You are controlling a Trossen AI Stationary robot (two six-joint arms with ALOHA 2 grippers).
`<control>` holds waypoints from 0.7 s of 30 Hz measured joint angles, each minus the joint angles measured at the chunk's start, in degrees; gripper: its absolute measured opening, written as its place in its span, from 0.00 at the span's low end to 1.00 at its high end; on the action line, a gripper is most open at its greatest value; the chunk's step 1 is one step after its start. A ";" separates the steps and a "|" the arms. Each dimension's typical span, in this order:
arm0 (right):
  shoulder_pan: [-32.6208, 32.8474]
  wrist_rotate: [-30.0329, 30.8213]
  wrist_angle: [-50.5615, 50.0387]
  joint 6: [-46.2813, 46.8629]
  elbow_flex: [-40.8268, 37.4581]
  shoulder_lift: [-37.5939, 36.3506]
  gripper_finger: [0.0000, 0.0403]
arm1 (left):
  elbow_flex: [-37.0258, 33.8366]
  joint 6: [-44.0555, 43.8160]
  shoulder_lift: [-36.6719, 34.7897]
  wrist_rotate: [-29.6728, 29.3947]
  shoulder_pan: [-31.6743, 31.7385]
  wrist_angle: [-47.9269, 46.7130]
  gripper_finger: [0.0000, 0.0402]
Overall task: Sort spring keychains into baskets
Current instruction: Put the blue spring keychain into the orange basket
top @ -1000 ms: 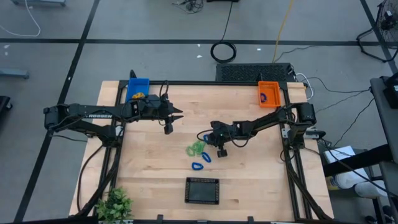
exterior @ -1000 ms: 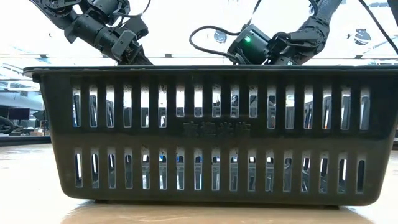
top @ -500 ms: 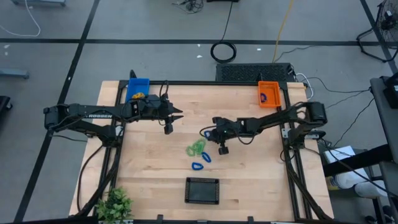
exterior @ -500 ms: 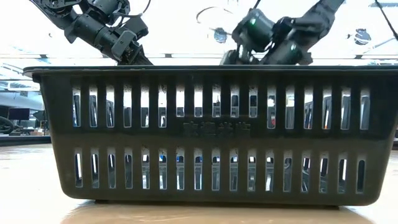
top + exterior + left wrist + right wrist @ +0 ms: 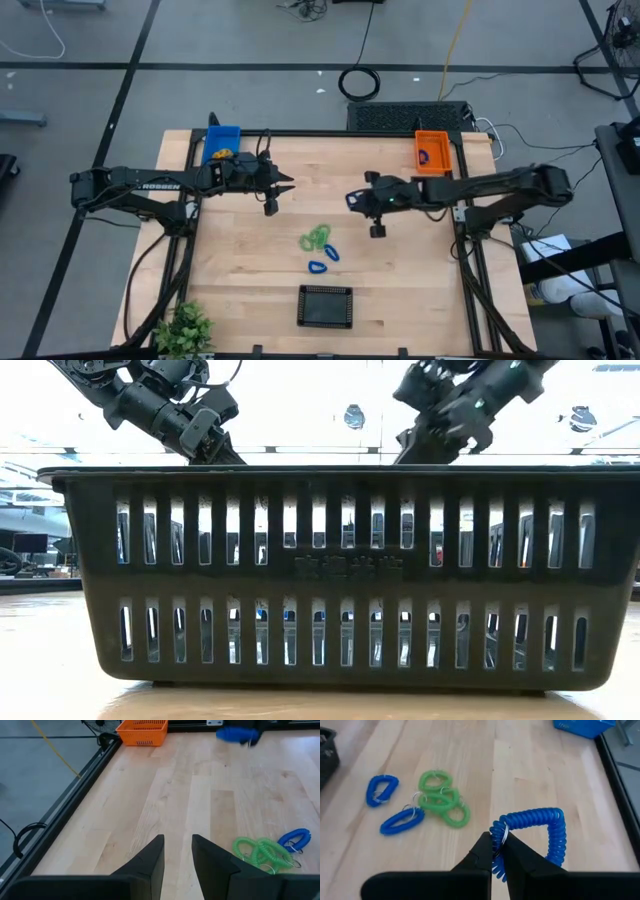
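My right gripper hangs above the table's middle, shut on a blue spring keychain. Below it lie linked green keychains and two blue ones, flat on the wood. My left gripper waits open and holds nothing, left of centre. The blue basket at the far left holds an orange-yellow keychain. The orange basket at the far right holds a blue one. The black basket stands near the front edge. My right gripper pinches the blue keychain between its two fingers at the coil's end by the metal ring. The fingers slant down toward the table's left. The rest of the loop sticks out past the fingertips, lifted clear of the table.
A green plant stands at the near left corner. The black basket's slotted wall fills the low view. Bare wood lies between the two grippers and along the table's right side.
My right gripper has risen and drawn back toward the table's right and far side, staying shut. The blue keychain has come up with it, off the wood beside the green ones, and hangs clear.
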 joint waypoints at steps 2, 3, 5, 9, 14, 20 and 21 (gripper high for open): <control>0.00 0.16 -2.43 0.88 0.00 -2.64 0.03 | 0.00 -0.15 0.00 0.00 0.02 0.00 0.27; 0.00 0.95 -3.26 1.34 0.00 -3.76 0.03 | 0.00 -0.15 0.00 0.00 0.00 -0.01 0.27; 0.04 3.86 -4.84 2.96 0.00 -5.94 0.03 | 0.00 -0.15 0.00 0.00 0.01 -0.01 0.27; 0.00 13.70 -7.91 7.49 0.00 -9.41 0.03 | 0.00 -0.51 0.00 0.00 0.01 0.01 0.27; -0.61 26.05 -12.59 13.41 0.00 -12.03 0.03 | 0.00 -0.76 0.00 0.00 0.02 0.01 0.27; -2.77 38.32 -13.72 17.96 -1.51 -13.07 0.03 | 0.00 -0.76 0.00 0.00 0.02 -0.01 0.27; -3.20 38.99 -13.50 18.22 -1.75 -13.32 0.03 | 0.00 -0.76 0.00 0.00 0.00 -0.01 0.27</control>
